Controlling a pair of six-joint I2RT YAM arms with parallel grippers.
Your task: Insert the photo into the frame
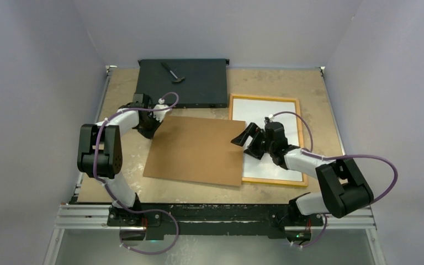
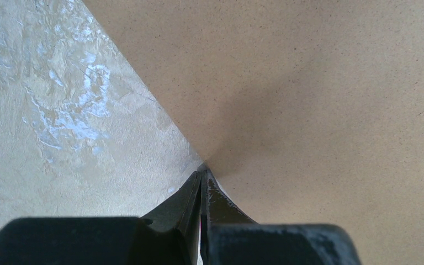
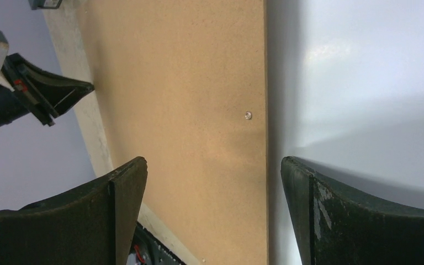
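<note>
A mottled beige table [image 1: 287, 83] inside pale grey walls carries everything. Nearest, the right pincer [image 1: 247, 142] is released, its jaws spread wide astride the right edge of the brown backing board [image 1: 199, 149], seemingly placed to take that edge. Just under and to the right of it lies the frame [image 1: 265, 98]. Its orange border surrounds a white sheet, apparently the photo [image 1: 276, 118] face down and seated. The board overlaps the frame's left side, likely staged to cover the print. Across the board, the left pincer [image 2: 201, 175] is clenched, tips at the left edge. Whether it nips or merely steadies the board, I cannot tell. Beyond it sits a black box [image 1: 199, 88].
</note>
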